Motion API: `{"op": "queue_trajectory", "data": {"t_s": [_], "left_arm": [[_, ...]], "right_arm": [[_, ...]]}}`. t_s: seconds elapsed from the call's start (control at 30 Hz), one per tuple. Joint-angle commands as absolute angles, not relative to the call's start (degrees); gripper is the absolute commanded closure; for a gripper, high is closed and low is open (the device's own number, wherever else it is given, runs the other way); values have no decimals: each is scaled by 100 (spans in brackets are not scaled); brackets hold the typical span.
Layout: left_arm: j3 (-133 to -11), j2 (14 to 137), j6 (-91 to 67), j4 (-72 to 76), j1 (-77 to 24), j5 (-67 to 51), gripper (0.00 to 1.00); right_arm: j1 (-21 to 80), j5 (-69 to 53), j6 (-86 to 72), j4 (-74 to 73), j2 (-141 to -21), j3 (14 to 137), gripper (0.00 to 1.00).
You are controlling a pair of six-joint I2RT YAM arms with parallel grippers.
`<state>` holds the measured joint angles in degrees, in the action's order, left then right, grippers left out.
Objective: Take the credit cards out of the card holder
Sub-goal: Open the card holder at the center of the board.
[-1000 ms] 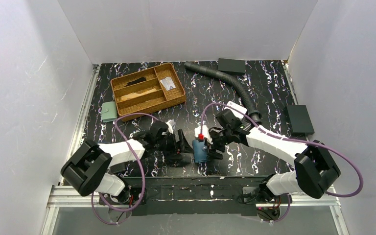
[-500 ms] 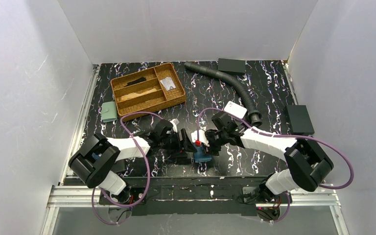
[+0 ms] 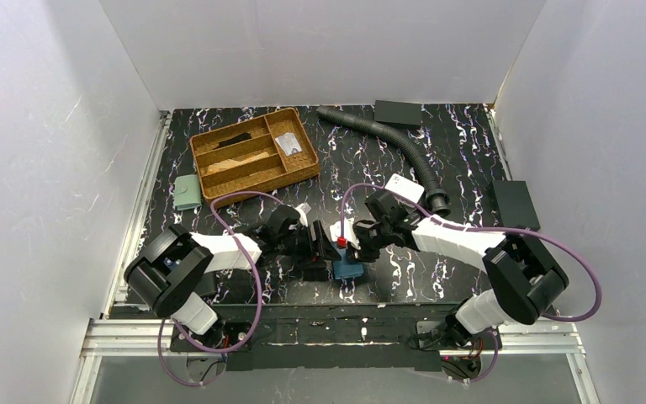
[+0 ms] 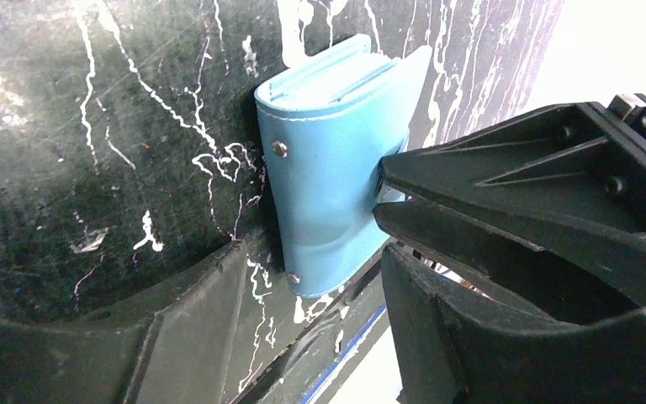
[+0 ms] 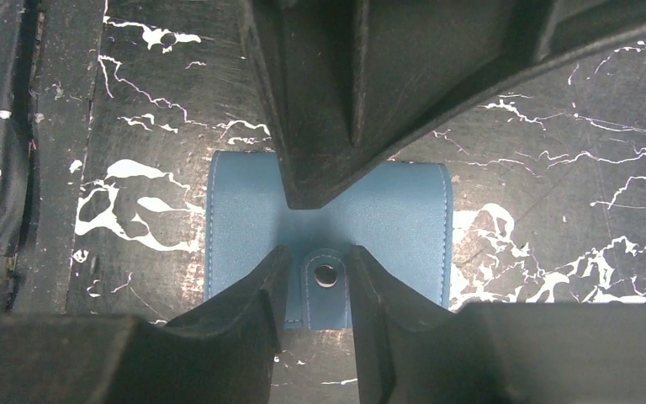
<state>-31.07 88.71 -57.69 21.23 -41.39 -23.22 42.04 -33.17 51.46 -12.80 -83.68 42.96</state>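
The teal-blue card holder point(image 3: 349, 269) lies closed on the black marbled table near its front edge, between my two grippers. My left gripper point(image 4: 311, 261) is open, and the holder's point(image 4: 328, 168) near corner sits between its fingertips. One of its fingers point(image 5: 320, 168) reaches over the holder's point(image 5: 404, 219) top face. My right gripper point(image 5: 320, 286) straddles the small snap tab point(image 5: 326, 290). Its right finger touches the tab and a thin gap stays on the left. In the top view the left gripper point(image 3: 324, 248) and the right gripper point(image 3: 352, 251) almost meet. The credit cards are hidden.
A wicker tray point(image 3: 261, 187) stands at the back left with a pale green pouch point(image 3: 187, 192) beside it. A black corrugated hose point(image 3: 395, 143), a white box point(image 3: 405, 188) and two black boxes point(image 3: 398, 113) point(image 3: 515, 206) lie behind and right. The table's front rail point(image 3: 336, 316) runs just below the holder.
My left gripper has slid right up to the holder and narrowed a little. My right gripper has moved slightly left and closed in around the snap tab.
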Motion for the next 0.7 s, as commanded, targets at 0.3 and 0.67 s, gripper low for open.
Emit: {"op": "queue_trajectory", "data": {"t_s": [0.3,0.67], "left_arm": [[-3134,9619,-5581,1709,-4313,-1637,50],[-3123,10255,-5549,1703,-4310,-1406,100]], "right_arm": [[4034,-3291,5238,-1700,-8681,4479,87],[3725,-3569,5376,-1843,-8294,4423,98]]}}
